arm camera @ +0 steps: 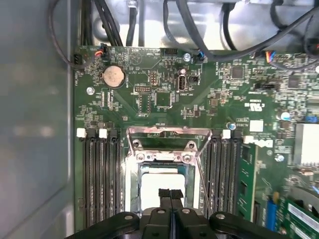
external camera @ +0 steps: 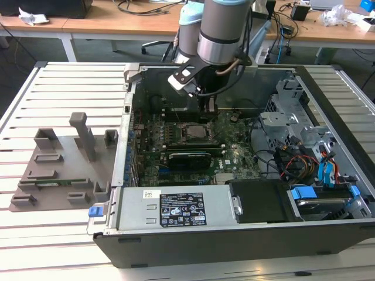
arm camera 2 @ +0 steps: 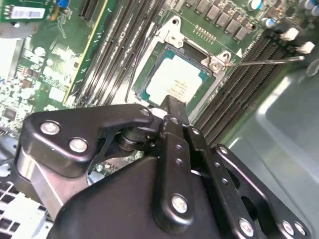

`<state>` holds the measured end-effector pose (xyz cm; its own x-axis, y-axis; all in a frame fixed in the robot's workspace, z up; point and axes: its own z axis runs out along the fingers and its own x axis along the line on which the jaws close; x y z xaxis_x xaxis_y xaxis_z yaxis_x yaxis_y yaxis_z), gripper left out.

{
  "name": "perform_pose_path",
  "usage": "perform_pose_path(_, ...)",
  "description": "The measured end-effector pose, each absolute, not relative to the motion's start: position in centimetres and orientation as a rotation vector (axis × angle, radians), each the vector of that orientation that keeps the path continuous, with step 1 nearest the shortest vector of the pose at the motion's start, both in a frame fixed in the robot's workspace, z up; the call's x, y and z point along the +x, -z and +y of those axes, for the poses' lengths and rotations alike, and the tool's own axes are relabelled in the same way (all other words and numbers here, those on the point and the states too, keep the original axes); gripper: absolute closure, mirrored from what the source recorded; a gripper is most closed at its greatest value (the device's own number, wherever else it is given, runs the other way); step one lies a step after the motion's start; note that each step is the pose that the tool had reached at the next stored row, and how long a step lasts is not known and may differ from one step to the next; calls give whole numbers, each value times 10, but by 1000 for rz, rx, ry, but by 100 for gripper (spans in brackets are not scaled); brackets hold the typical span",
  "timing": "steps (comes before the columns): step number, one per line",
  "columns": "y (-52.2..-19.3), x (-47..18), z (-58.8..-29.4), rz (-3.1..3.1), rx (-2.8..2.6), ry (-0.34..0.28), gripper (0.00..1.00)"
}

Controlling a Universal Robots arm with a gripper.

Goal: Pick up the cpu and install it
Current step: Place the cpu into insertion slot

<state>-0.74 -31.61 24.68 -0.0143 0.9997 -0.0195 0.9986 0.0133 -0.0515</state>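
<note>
The cpu (arm camera 2: 172,79) is sitting flat in the socket frame (arm camera: 162,157) on the green motherboard (arm camera 2: 45,64). The board is lying inside the open computer case (external camera: 234,243), which is resting on the slatted desk (external camera: 58,76). The gripper (arm camera 2: 174,103) is hanging over the chip's near edge, its 2 fingers (arm camera: 165,196) pressed together and pinching nothing; whether they are touching the chip cannot be told. A grey tray (external camera: 58,170) is lying beside the case, on the exterior view's left, well apart from the arm (external camera: 220,29).
</note>
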Motion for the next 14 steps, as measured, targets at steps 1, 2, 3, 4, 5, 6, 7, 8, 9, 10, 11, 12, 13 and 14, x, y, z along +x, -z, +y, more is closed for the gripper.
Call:
perform_pose_path(1, -250, -7, -316, -2220, -2190, -79, 89)
perform_pose_path(2, -254, -7, -316, -2220, -2190, -78, 89)
perform_pose_path(3, -260, -7, -316, -2220, -2190, -79, 89)
perform_pose_path(4, -263, -7, -316, -2220, -2190, -79, 89)
perform_pose_path(5, -265, -7, -316, -2220, -2190, -78, 89)
perform_pose_path(6, -268, -7, -316, -2220, -2190, -79, 89)
perform_pose_path(7, -271, -7, -316, -2220, -2190, -78, 89)
perform_pose_path(8, -273, -7, -316, -2220, -2190, -79, 89)
perform_pose_path(9, -275, -7, -316, -2220, -2190, -79, 89)
perform_pose_path(10, -287, -7, -316, -2220, -2190, -78, 89)
perform_pose_path(11, -292, -7, -316, -2220, -2190, -79, 89)
perform_pose_path(12, -294, -7, -316, -2220, -2190, -79, 89)
perform_pose_path(13, -296, -7, -316, -2220, -2190, -79, 89)
perform_pose_path(14, -299, -7, -316, -2220, -2190, -79, 89)
